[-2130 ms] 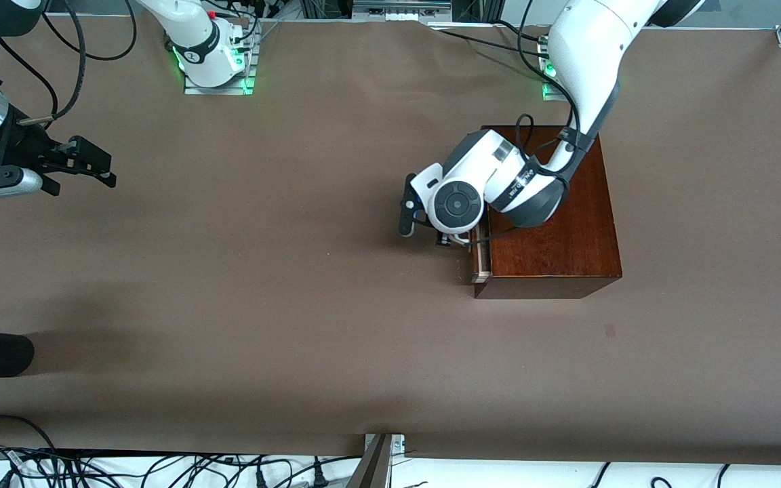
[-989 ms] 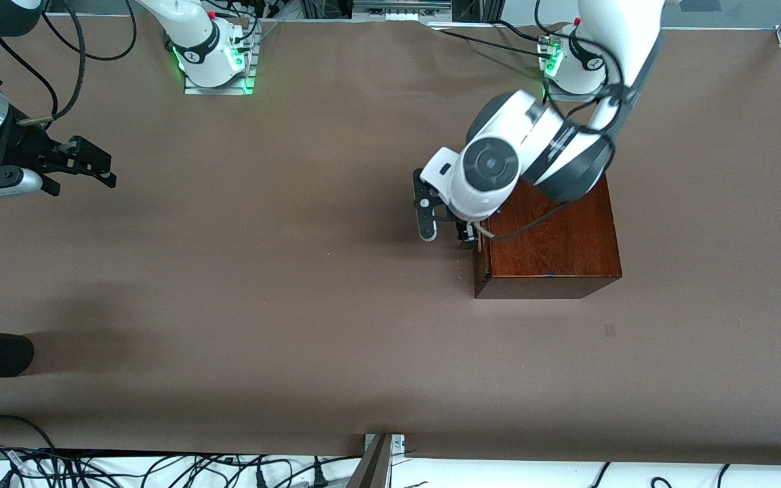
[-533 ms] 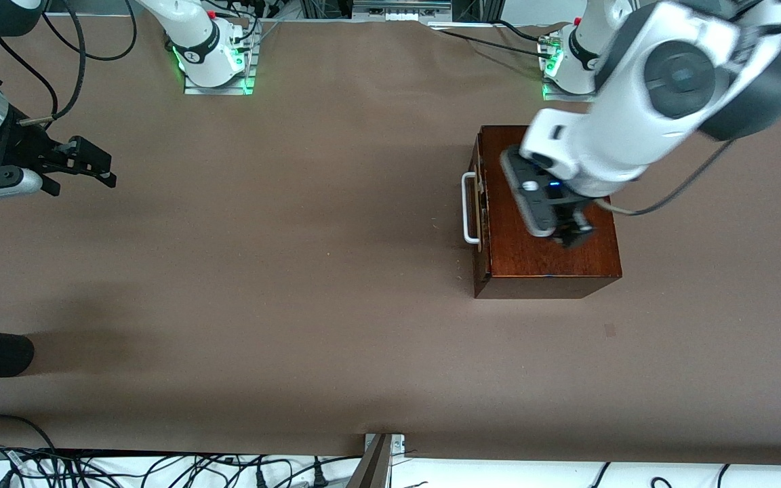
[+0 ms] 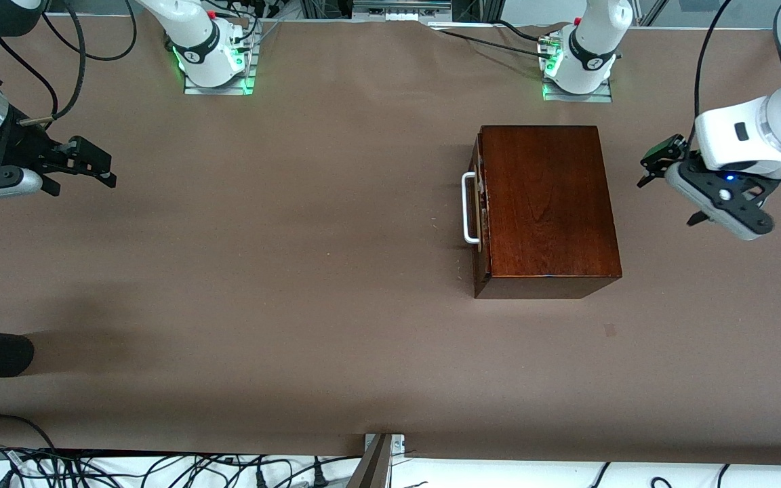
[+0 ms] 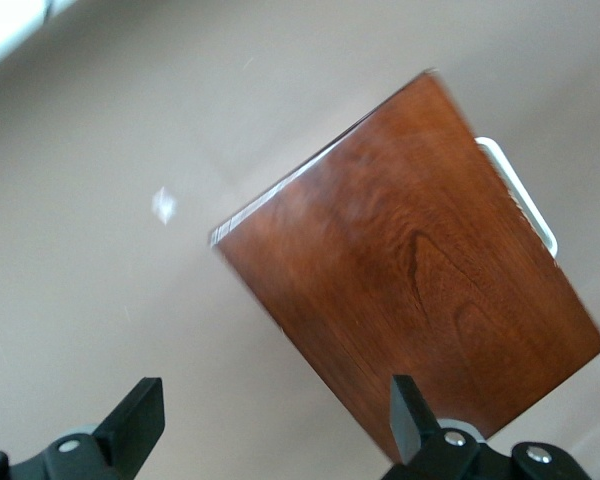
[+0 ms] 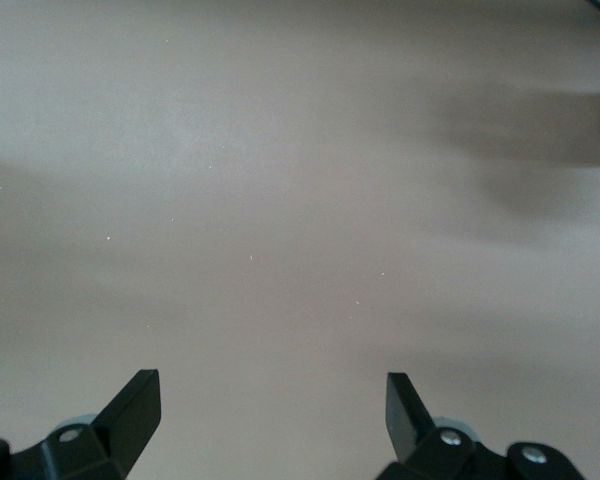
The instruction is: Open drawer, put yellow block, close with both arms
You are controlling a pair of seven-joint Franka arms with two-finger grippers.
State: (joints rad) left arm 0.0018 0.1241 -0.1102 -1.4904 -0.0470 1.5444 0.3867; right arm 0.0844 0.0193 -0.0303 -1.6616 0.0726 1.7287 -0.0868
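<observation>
Front view: the drawer (image 4: 477, 203) sits shut in its box (image 4: 546, 203), handle (image 4: 469, 207) facing the right arm's end of the surface. Left end effector (image 4: 672, 179), open and empty, hovers beside the box, nearer than the open right end effector (image 4: 85, 163). No yellow block shows.

The box (image 4: 545, 209) stands on the table (image 4: 295, 271) toward the left arm's end, its drawer (image 4: 478, 203) pushed in, the handle (image 4: 470, 207) facing the right arm's end. The left gripper (image 4: 668, 183) hangs over bare table beside the box — apart from it. The right gripper (image 4: 89, 166) waits over the table's other end — well apart from the box.
</observation>
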